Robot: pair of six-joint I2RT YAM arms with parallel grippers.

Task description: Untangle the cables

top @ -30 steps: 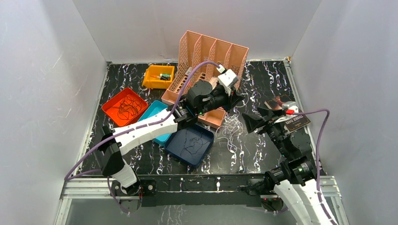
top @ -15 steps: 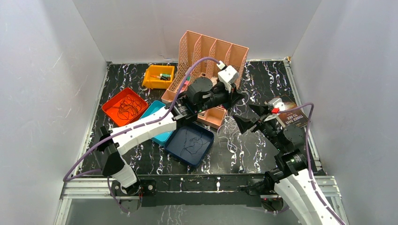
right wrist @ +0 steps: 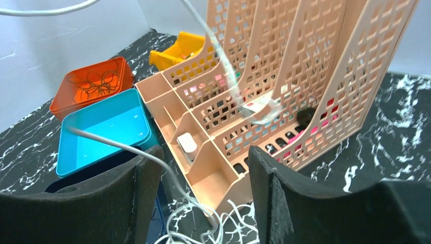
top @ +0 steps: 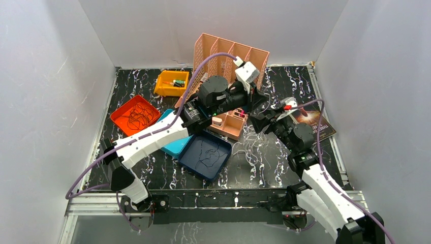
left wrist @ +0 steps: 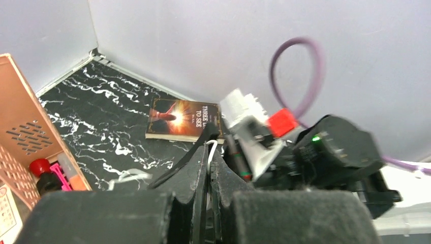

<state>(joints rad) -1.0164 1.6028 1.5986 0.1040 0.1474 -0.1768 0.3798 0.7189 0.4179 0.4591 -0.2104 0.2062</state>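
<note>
A heap of white cables (top: 249, 141) lies on the black marbled table in front of the pink organizer. My left gripper (top: 258, 101) hangs above it, shut on one white cable (left wrist: 211, 150) that shows between its fingertips (left wrist: 209, 147). My right gripper (top: 257, 123) is close beside the left one, open, well above the white cables (right wrist: 203, 226). One white strand (right wrist: 117, 143) rises from the heap past its left finger (right wrist: 145, 178). Dark cables lie in the orange tray (top: 136, 116), and one lies in the navy tray (top: 207, 155).
The pink organizer (top: 231, 57) stands at the back, right behind both grippers. A teal tray (top: 169, 119) sits between the orange and navy trays, and a yellow bin (top: 173, 82) lies behind them. A book (top: 319, 123) lies at the right. White walls enclose the table.
My right arm has swung left and forward, bringing its gripper up to the left gripper. The left gripper has risen a little, staying shut on the white cable.
</note>
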